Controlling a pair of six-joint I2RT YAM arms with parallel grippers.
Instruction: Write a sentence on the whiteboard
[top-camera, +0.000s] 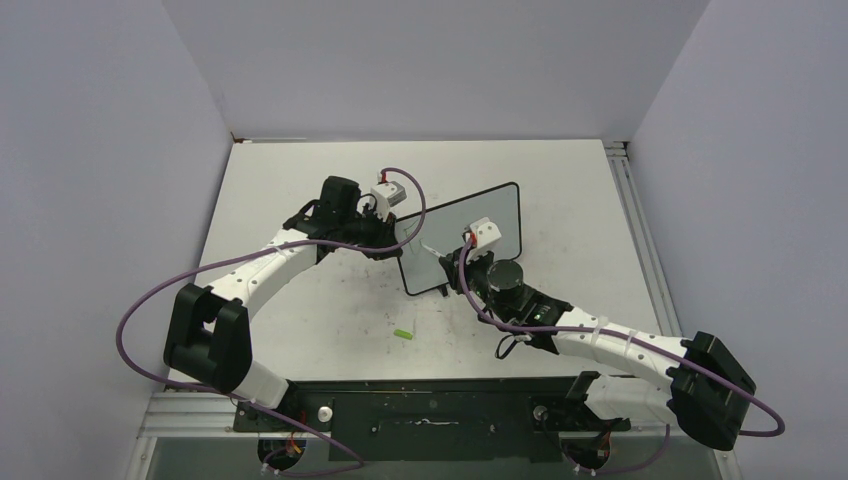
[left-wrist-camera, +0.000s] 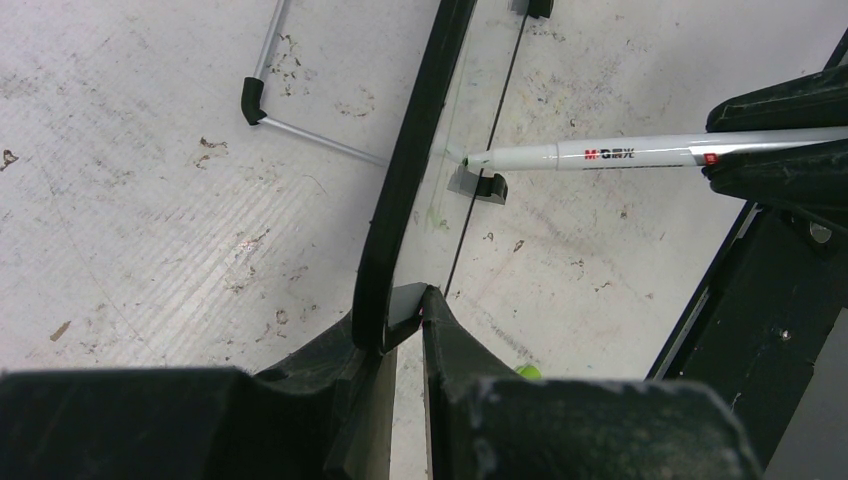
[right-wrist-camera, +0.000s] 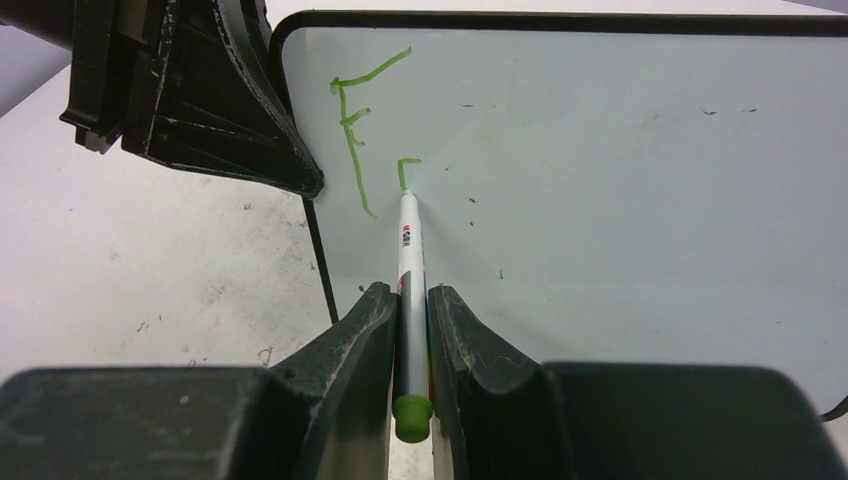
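Scuffed white surface (top-camera: 330, 320), whiteboard (top-camera: 500, 215) standing upright near its middle, left gripper (left-wrist-camera: 405, 318) pinched tight on the board's side frame, right gripper (right-wrist-camera: 412, 300) clamped on a white marker (right-wrist-camera: 408, 235) with its tip on the board, and the sentence (right-wrist-camera: 352, 140) is just a green F plus a small stroke.

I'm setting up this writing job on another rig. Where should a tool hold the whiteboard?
Probably by its black-framed side edge, from the left, as the left tool does: the whiteboard stands thin on its feet, so jaws straddle the frame and leave the face free for the marker.
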